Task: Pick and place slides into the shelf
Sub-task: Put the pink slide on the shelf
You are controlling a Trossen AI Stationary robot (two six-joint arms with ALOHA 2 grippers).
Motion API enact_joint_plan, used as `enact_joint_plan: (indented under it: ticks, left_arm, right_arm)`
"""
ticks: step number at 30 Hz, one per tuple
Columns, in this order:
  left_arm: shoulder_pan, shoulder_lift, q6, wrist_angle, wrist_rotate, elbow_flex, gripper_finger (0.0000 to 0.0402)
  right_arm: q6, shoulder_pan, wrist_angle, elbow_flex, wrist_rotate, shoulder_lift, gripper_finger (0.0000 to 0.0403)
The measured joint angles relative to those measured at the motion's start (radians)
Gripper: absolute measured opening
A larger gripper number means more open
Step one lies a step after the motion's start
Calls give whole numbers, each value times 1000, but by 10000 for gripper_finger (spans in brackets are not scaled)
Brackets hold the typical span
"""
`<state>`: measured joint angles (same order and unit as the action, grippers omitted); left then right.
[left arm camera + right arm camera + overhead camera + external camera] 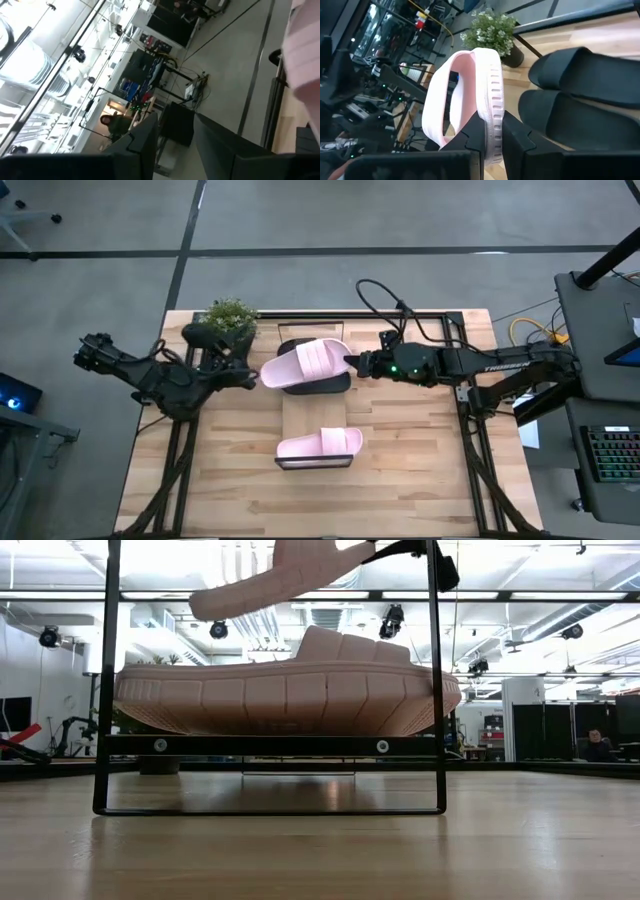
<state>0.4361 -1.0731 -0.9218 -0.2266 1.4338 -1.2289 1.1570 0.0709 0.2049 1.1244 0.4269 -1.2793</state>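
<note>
Waiting near the plant (pixel 229 315), my left pincer (pixel 243 377) is spread and holds nothing. Next over, a pink slide (pixel 306 364) hangs above the black pair (pixel 580 95), pinched at its edge by my right pincer (pixel 352 365). Another pink slide (pixel 320 444) sits on the shelf (pixel 312 412).

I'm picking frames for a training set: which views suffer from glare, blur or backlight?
Low view: bright ceiling lights behind backlight the pale pink slide sandal on the shelf; the second pink slide above partly washes out. Left wrist view: blown-out white areas, soft focus, left gripper dark. Right wrist view: right gripper clamps the pink slide's edge sharply; the black slides stay clear. High view: even light.
</note>
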Motion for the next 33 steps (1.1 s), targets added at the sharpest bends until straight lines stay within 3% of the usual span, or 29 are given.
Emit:
enact_joint_plan:
  ticks: [17, 33]
  left_arm:
    - [31, 11, 1, -1, 22, 1, 112]
    - [31, 23, 0, 0, 22, 3, 112]
  right_arm:
    - [120, 122, 1, -50, 180, 0, 29]
    - [225, 183, -7, -59, 206, -83, 28]
